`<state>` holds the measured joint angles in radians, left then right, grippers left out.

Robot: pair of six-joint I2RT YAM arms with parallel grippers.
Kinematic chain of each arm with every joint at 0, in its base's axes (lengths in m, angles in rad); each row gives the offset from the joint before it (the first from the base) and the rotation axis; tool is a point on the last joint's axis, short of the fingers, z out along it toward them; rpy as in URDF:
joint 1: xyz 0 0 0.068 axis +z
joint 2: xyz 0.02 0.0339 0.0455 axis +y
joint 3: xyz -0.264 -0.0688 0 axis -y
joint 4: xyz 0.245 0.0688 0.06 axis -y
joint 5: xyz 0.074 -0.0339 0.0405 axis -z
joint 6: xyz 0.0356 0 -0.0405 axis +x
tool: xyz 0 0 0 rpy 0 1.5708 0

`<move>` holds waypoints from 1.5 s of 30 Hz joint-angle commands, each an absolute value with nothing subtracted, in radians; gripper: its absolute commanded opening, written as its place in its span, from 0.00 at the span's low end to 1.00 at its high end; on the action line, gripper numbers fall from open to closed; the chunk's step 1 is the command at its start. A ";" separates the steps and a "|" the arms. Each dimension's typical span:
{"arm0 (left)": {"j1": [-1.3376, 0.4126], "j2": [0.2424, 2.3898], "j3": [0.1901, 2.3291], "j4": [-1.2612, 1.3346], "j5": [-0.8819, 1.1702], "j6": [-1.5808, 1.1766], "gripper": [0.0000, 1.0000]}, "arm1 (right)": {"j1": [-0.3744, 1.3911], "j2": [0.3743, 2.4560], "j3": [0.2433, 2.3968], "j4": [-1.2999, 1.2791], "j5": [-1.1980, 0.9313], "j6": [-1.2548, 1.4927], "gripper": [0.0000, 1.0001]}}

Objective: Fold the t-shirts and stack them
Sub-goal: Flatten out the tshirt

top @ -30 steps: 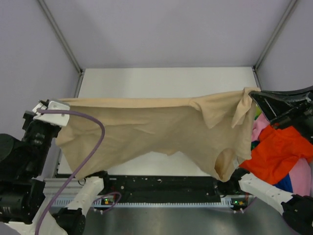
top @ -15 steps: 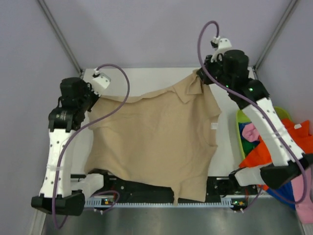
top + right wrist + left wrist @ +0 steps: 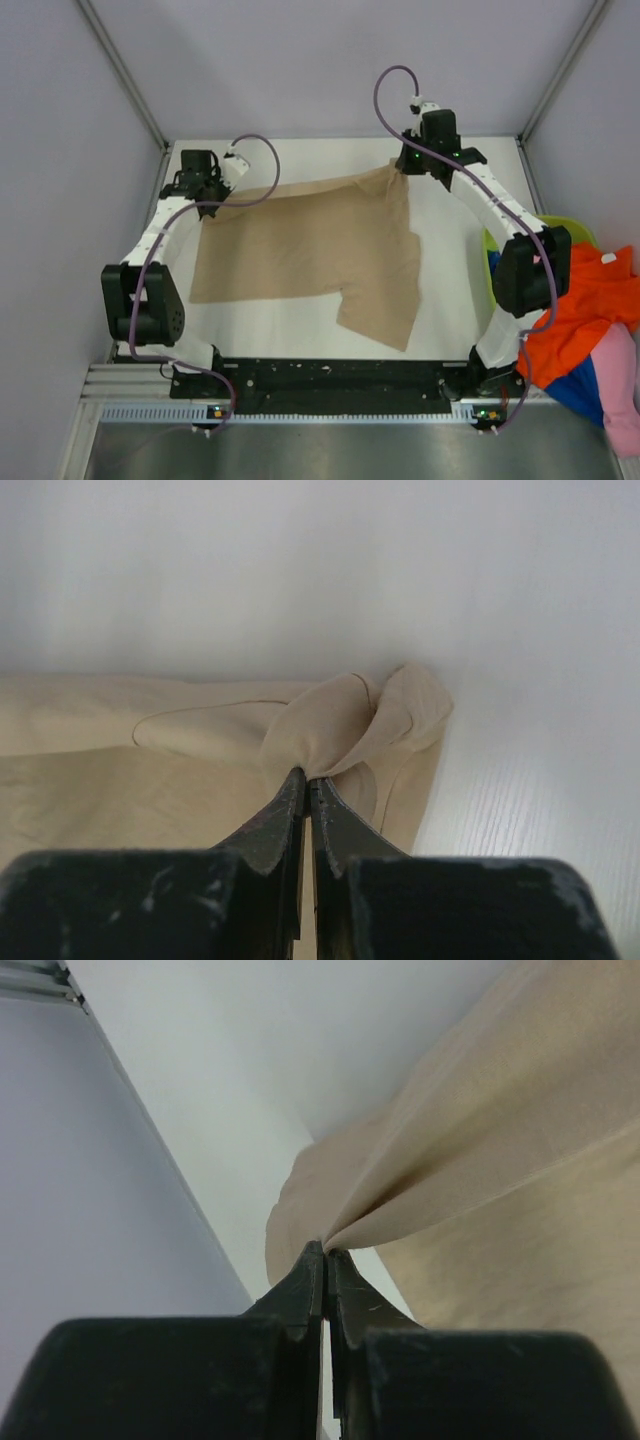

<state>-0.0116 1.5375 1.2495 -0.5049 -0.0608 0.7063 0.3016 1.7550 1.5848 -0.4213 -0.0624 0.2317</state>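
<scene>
The tan t-shirt [image 3: 310,245] lies spread on the white table [image 3: 455,300], stretched between both arms at the far side. My left gripper [image 3: 222,190] is shut on the shirt's far left corner; in the left wrist view the cloth [image 3: 480,1160] is pinched at my fingertips [image 3: 327,1252]. My right gripper [image 3: 400,165] is shut on the far right corner; in the right wrist view bunched cloth [image 3: 340,730] sits in my fingertips [image 3: 304,777]. Orange [image 3: 580,305], pink [image 3: 620,385] and blue [image 3: 565,375] shirts lie heaped at the right.
A lime-green basket [image 3: 500,240] stands at the table's right edge, under the heap of shirts. A black rail [image 3: 330,380] runs along the near edge by the arm bases. Grey walls close in the far side and both sides.
Both arms have lowered the tan shirt from hanging in the air and laid it flat on the table, still gripping its corners.
</scene>
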 commanded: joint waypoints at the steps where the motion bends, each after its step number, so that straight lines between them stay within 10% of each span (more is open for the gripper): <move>1: -0.006 1.597 1.316 -0.410 -0.066 0.701 0.00 | 0.275 1.778 1.623 -0.345 -0.107 0.245 0.00; 21: -0.006 1.490 1.206 -0.362 -0.144 0.818 0.00 | 0.258 1.571 1.359 -0.414 -0.324 0.304 0.00; 45: -0.006 0.940 1.867 -1.046 -0.060 0.701 0.00 | 0.357 0.807 1.594 -0.584 -0.403 0.276 0.00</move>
